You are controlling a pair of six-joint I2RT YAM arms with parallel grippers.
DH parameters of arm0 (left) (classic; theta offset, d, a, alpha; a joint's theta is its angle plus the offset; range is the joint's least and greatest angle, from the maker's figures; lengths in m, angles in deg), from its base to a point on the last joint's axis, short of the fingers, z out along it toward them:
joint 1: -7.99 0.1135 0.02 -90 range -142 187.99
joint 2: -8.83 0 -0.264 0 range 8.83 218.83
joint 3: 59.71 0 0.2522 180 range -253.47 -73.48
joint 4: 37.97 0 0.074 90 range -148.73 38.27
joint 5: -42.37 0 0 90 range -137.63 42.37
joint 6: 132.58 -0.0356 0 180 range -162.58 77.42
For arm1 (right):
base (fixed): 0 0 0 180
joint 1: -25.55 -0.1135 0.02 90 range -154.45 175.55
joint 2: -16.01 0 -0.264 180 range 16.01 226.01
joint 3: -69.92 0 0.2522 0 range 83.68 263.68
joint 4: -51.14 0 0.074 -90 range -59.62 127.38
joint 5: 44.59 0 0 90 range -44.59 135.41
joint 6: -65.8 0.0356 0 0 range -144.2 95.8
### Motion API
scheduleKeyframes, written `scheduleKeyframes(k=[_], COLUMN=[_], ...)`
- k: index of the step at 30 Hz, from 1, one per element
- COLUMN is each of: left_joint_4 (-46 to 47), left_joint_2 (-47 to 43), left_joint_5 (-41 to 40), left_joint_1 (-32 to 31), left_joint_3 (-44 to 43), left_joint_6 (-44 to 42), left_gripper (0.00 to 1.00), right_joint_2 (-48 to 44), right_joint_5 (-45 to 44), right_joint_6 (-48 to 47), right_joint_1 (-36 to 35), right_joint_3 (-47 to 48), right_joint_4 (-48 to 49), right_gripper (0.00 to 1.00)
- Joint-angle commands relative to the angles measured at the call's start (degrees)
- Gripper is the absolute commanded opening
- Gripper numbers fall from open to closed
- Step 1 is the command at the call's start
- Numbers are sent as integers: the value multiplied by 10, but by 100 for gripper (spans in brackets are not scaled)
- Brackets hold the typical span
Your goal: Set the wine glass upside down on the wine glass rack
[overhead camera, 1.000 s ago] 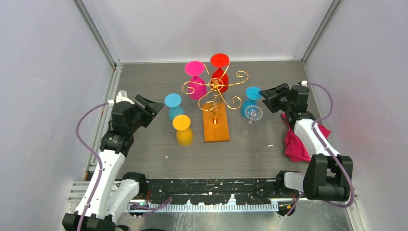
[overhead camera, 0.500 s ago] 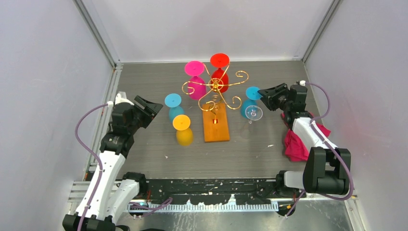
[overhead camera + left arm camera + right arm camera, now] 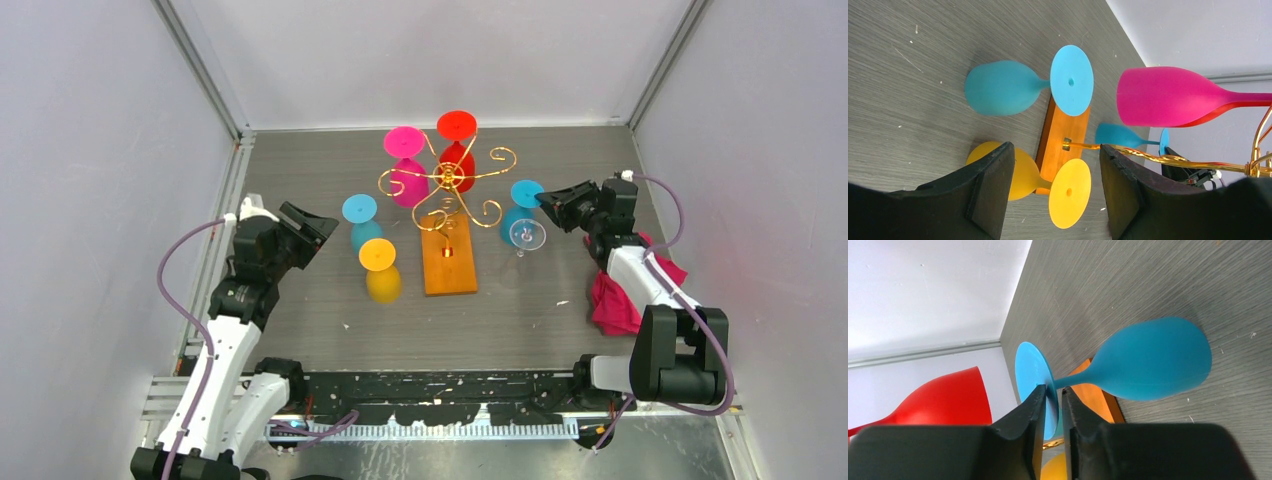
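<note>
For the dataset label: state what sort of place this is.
Probably a robotics lab cell: plain white walls on aluminium rails, two arms bolted to a grey table, coloured glasses staged around a gold rack.

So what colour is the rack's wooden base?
Orange-brown base; top view shows it best.

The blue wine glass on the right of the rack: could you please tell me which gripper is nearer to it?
Right. The right gripper has its fingers either side of the foot of the blue wine glass; the left gripper sits beyond the rack, well away.
</note>
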Motion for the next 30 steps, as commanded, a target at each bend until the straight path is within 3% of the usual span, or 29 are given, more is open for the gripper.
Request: scheduleKeyframes(k=[1,4,8,18,30], left_joint_4=[18,14,9,-2,-13], left_joint_2=[-16,-21,-26,-38,-51], left_joint_5=[-10,-13,-15,-20,-27], left_joint_1=[3,2,3,3,3], left_joint_3=[2,2,2,0,1], left_joint_6=[2,0,-1,-1,6], left_gripper=[64,64,64,64,64], right_joint_2=[-4,-8,-16,-48,-72], right_joint_5=[7,6,4,0,-15], right_joint_6=[4,5,4,-3,-5], right_joint_1=[3,3,3,3,7], right_joint_3=[-6,-7,-7,17,135], right_joint_4=[33,33,29,-8,-74], right_gripper=[21,8,1,1,1])
